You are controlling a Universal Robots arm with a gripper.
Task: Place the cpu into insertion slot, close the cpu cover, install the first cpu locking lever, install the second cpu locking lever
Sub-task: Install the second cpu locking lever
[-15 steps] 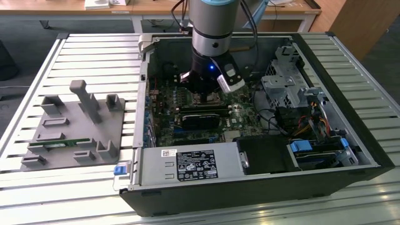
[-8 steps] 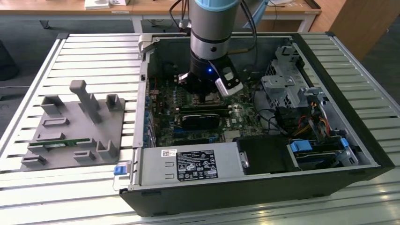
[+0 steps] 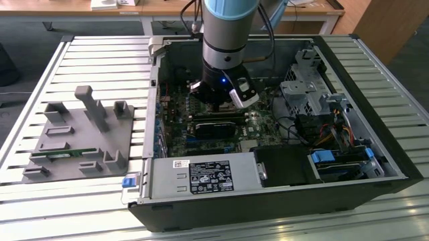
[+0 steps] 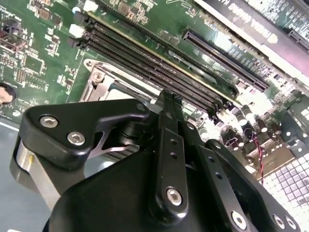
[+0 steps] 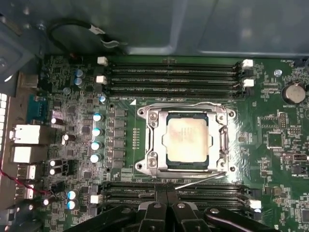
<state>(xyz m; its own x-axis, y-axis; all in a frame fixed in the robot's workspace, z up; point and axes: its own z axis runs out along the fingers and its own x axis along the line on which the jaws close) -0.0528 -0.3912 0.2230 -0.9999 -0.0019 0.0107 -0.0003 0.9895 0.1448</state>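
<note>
The arm stands upright inside the open computer case [image 3: 375,150], its gripper [image 3: 224,103] low over the green board [image 3: 176,131]. In the first wrist view the cpu [image 5: 187,140] lies flat in the insertion slot [image 5: 187,141], pale tan face up, its edges square with the slot's silver rim. The cpu cover [image 5: 155,140] is down around it, the chip showing through its window. A thin lever [image 5: 198,180] runs slantwise along the slot's edge nearest the gripper [image 5: 166,205], one end lifted off the frame. The long memory slots [image 5: 174,72] run parallel to that same edge, on both sides of the slot. The black fingers [image 5: 159,212] sit pressed together, closed on nothing, just beside that lever. The grey parts tray [image 3: 80,135] rests outside the case, well apart
</note>
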